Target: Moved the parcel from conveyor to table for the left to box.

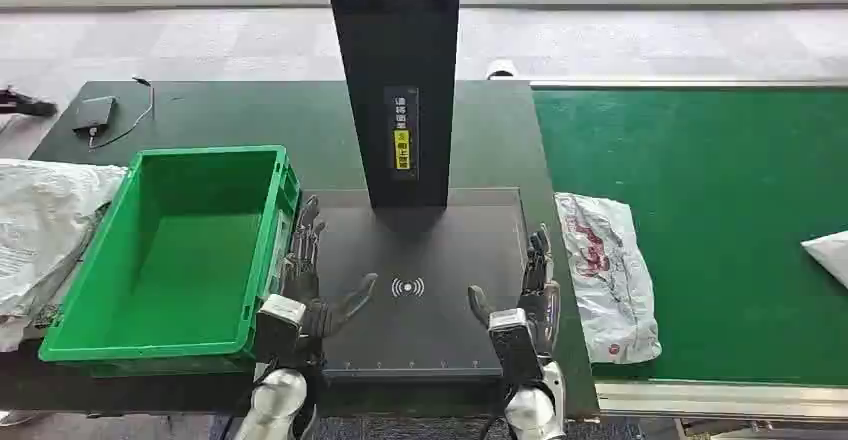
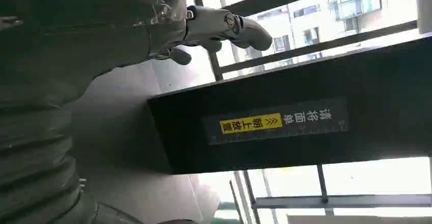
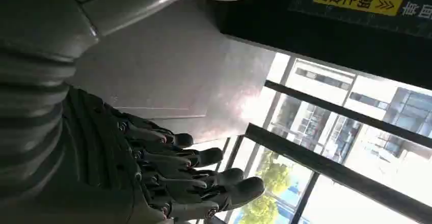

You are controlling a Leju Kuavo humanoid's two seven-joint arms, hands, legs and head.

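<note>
A white plastic parcel [image 1: 608,272] with red print lies on the green conveyor [image 1: 720,190], close to its left edge. My right hand [image 1: 530,295] hovers open over the dark scanner plate [image 1: 420,290], just left of the parcel, and holds nothing. My left hand [image 1: 318,285] is open over the plate's left side, beside the empty green box [image 1: 175,250]. The right wrist view shows the right hand's fingers [image 3: 193,178] spread. The thumb [image 2: 224,25] of the left hand sticks out in the left wrist view.
A black scanner post [image 1: 398,80] with a yellow label rises behind the plate. Another white parcel [image 1: 830,253] sits at the conveyor's right edge. Crumpled white bags [image 1: 45,230] lie left of the box. A small black device [image 1: 93,113] with a cable rests at the table's back left.
</note>
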